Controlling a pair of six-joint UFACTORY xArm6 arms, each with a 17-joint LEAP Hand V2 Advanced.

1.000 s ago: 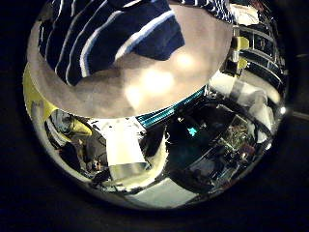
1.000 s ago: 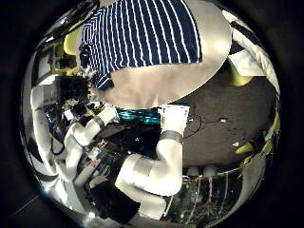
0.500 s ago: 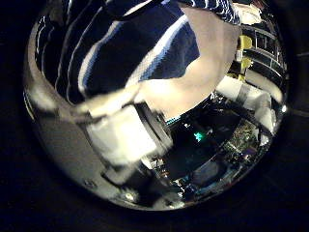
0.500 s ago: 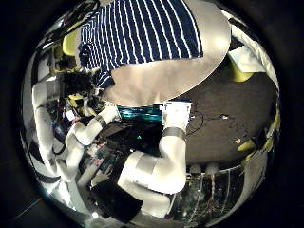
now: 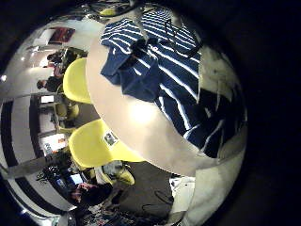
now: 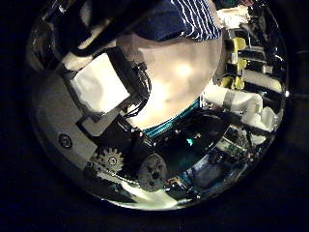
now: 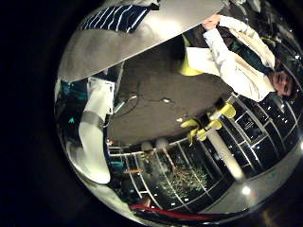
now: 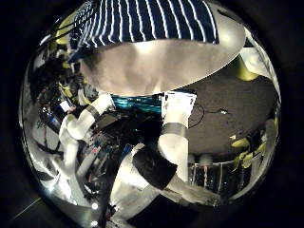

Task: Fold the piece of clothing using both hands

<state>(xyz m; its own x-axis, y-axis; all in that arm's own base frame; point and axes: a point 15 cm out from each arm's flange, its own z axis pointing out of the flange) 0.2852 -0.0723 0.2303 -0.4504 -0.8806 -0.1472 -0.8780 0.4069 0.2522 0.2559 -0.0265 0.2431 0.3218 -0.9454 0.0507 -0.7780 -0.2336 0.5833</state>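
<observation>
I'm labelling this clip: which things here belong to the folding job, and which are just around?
Belongs to the job:
striped shirt
round table it lies on
left hand

Just around:
yellow chairs beside the table

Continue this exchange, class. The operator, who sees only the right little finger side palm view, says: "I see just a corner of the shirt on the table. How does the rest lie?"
Observer: The left little finger view shows the whole shirt spread on the table, rumpled at one end.
Operator: Is a hand on it?
Observer: In the left thumb view the left hand looms beside the shirt's edge. I cannot tell whether it touches.
Operator: Does the shirt hang over the rim?
Observer: Not on the side the right thumb view shows. Bare tabletop lies between the shirt and the rim there.
</observation>
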